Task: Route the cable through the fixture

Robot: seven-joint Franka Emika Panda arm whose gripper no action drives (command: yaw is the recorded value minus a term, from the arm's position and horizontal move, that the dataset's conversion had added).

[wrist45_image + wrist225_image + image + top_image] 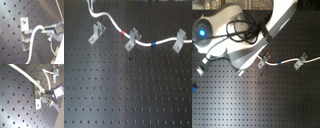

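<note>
Three silvery clips stand on the black perforated board. In the first exterior view the white cable (111,22) drops from the top edge and passes the left fixture (96,32) without entering it. It then runs through the middle clip (132,39) and the right clip (179,40), with its red band (125,31) before the middle clip and its blue band (153,44) after it. In both wrist views my gripper (45,30) (46,93) is shut on the cable (33,37) right beside the left fixture (26,32) (37,95). I cannot tell whether they touch.
The perforated board (129,95) fills the first exterior view. In the second exterior view the white robot arm (242,35) with its black hoses hides my gripper. The blue band (279,64) and the right clip (299,62) show beside the arm.
</note>
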